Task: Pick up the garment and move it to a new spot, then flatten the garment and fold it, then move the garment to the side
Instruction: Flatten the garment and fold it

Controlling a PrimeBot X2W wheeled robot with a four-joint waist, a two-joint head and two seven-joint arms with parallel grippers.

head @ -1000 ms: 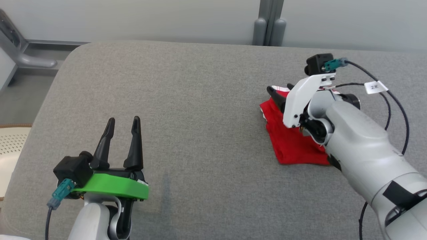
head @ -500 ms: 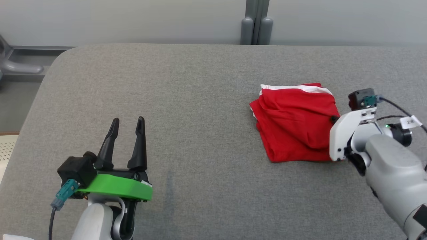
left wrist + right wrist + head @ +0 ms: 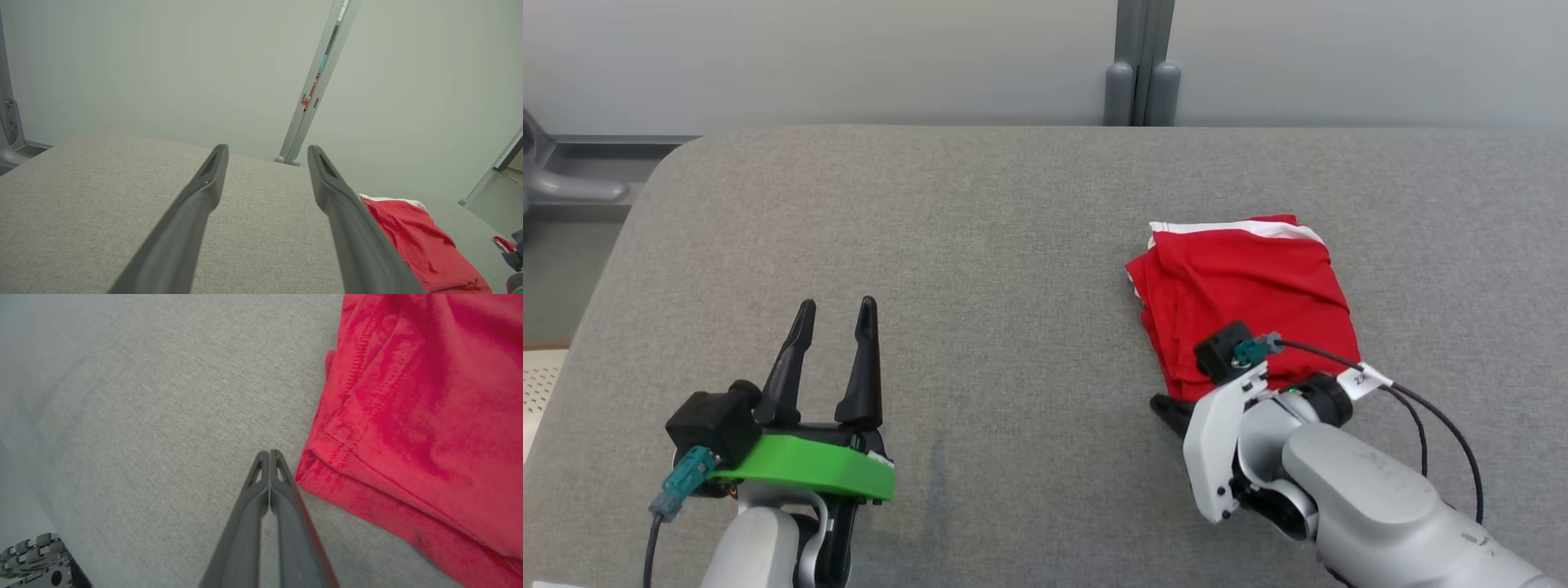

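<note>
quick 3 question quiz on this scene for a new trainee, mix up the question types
1. True or false: the right gripper is shut on the red garment.
2. Which one stands open? A the left gripper; B the right gripper; C both.
3. Fill in: in the head view, the white trim runs along the garment's ___ edge (near or far).

Key: 1 false, it is shut empty beside the garment; 2 A; 3 far.
</note>
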